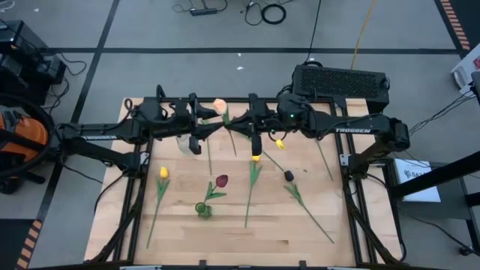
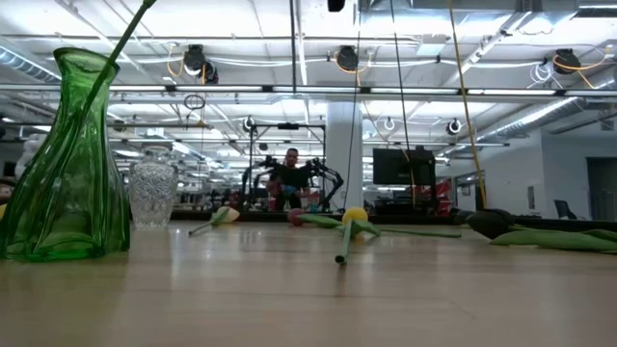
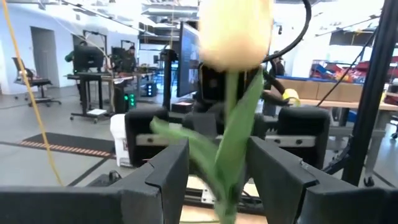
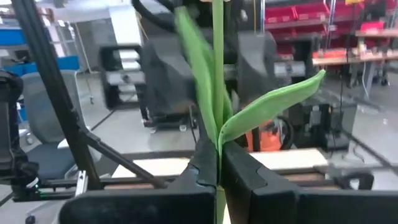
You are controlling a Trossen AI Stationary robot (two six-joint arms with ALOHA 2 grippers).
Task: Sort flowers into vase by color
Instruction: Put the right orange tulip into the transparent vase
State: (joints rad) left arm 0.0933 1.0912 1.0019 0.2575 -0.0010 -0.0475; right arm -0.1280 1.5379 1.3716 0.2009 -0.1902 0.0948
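A cream-peach tulip [image 1: 220, 106] stands upright in the air between my two grippers, above the far middle of the table. My right gripper [image 4: 219, 155] is shut on its stem; it reaches in from the right [image 1: 238, 121]. My left gripper [image 3: 217, 155] is open. It reaches in from the left [image 1: 216, 124], and its fingers stand on either side of the stem below the head [image 3: 235, 31], apart from it. A maroon tulip [image 1: 222, 181] stands with its stem in the green vase [image 1: 203, 211]. My right gripper pinches the cream-peach tulip's stem [image 4: 218, 124] between its two fingers, just below where the leaves branch off. The fingers come level from the table's right side and lie across the stem. The tulip is upright, its head above the hold.
A clear vase [image 1: 185, 142] stands under the left arm, seen in the low view [image 2: 152, 193] beside the green vase [image 2: 63, 154]. Yellow tulips [image 1: 163, 172] [image 1: 256, 157], a dark one [image 1: 289, 175] and loose stems [image 1: 324, 159] lie on the table. A person [image 2: 291, 169] shows far behind.
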